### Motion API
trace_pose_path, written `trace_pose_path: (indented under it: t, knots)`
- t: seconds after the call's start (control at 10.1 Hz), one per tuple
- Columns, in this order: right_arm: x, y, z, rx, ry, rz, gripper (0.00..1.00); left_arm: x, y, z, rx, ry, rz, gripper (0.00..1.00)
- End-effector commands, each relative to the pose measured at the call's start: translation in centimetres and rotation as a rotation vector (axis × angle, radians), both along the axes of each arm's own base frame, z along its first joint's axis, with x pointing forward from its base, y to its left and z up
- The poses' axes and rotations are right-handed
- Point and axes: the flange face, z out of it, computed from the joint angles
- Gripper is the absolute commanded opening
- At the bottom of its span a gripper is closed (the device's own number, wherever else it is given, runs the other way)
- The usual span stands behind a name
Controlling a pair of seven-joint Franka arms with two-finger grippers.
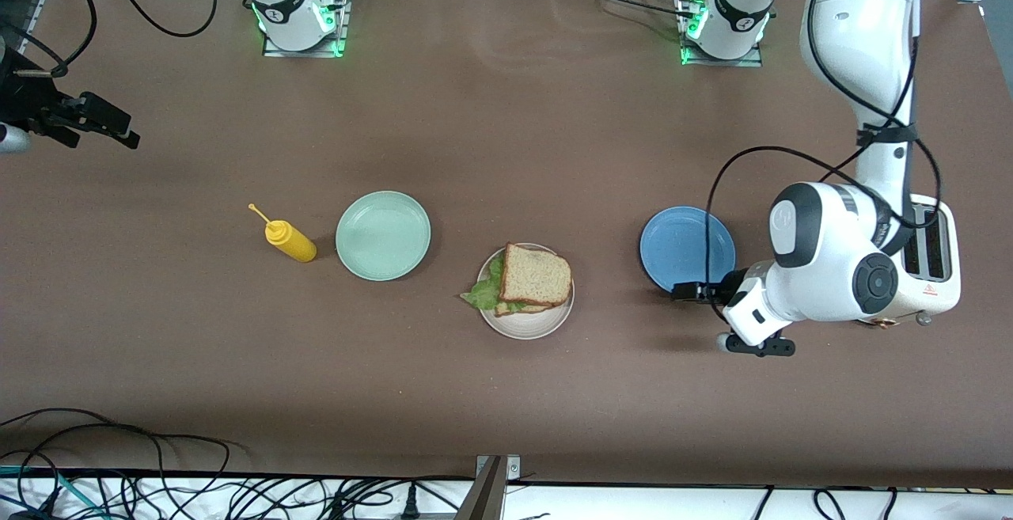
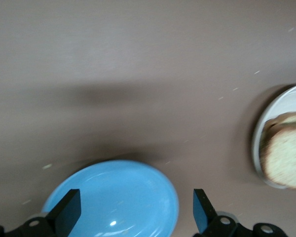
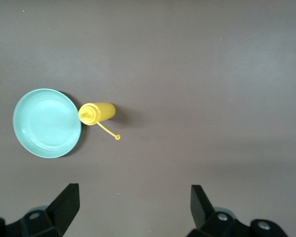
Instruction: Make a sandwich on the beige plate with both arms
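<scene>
The sandwich (image 1: 532,276) sits assembled on the beige plate (image 1: 526,325) mid-tabletop: top bread slice over a lettuce leaf (image 1: 484,290) that spills past the rim toward the right arm's end, lower slice peeking out beneath. The stacking looks done, so the step in hand appears to be retreat.

The left claw (image 1: 690,291) hangs spread wide and empty over the edge of the blue plate (image 1: 681,247), just beside the toaster (image 1: 934,255). The right claw (image 1: 99,126) is wide and empty too, up over the tabletop's edge at its own end, well apart from the mint-green plate (image 1: 383,235) and the yellow mustard bottle (image 1: 290,240); that arm waits.

Nothing seems left but lifting the left arm clear.
</scene>
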Motion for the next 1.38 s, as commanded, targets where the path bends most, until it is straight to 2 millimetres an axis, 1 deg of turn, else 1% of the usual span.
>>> trace_pose_path:
  t: [0.0,0.1,0.3,0.4,0.49,0.59,0.79,0.89,0.99,1.09,1.19,1.29]
  knots:
    - [1.2,0.6,1.4,-0.032,-0.005,-0.051,1.0,-0.7,2.9,3.1,0.092,0.02,-0.024,1.0]
    - [1.4,1.0,1.7,-0.032,0.009,-0.06,1.0,-0.7,4.6,4.0,0.099,0.021,-0.014,1.0]
    - [1.2,2.2,1.8,-0.044,0.006,-0.043,1.0,-1.4,7.0,7.2,0.126,0.027,-0.01,1.0]
    - [1.1,2.3,2.0,-0.044,0.001,-0.041,1.0,-2.0,7.3,9.0,0.153,0.03,-0.022,1.0]
    - [1.2,2.9,2.0,-0.035,0.001,-0.03,1.0,-2.6,7.8,10.8,0.17,0.034,-0.027,1.0]
    - [1.2,2.3,2.0,-0.03,-0.002,-0.038,1.0,-3.3,8.5,12.4,0.183,0.043,-0.022,1.0]
    - [1.4,2.1,2.5,-0.031,-0.032,-0.048,1.0,-5.2,9.2,15.3,0.21,0.092,-0.029,1.0]
    - [1.4,1.1,2.4,-0.024,-0.034,-0.062,1.0,-5.7,9.5,16.4,0.222,0.095,-0.028,1.0]
    - [1.4,0.9,2.4,-0.024,-0.034,-0.065,1.0,-6.1,9.8,18.2,0.226,0.067,-0.025,1.0]
    - [1.4,0.9,2.4,-0.025,-0.031,-0.065,1.0,-6.5,10.3,19.9,0.224,0.044,-0.022,1.0]
    - [1.4,0.9,2.3,-0.025,-0.029,-0.062,1.0,-7.4,10.4,21.6,0.216,0.045,-0.023,1.0]
    - [1.5,1.1,2.0,-0.027,-0.02,-0.052,1.0,-8.3,10.1,22.6,0.211,0.065,-0.024,1.0]
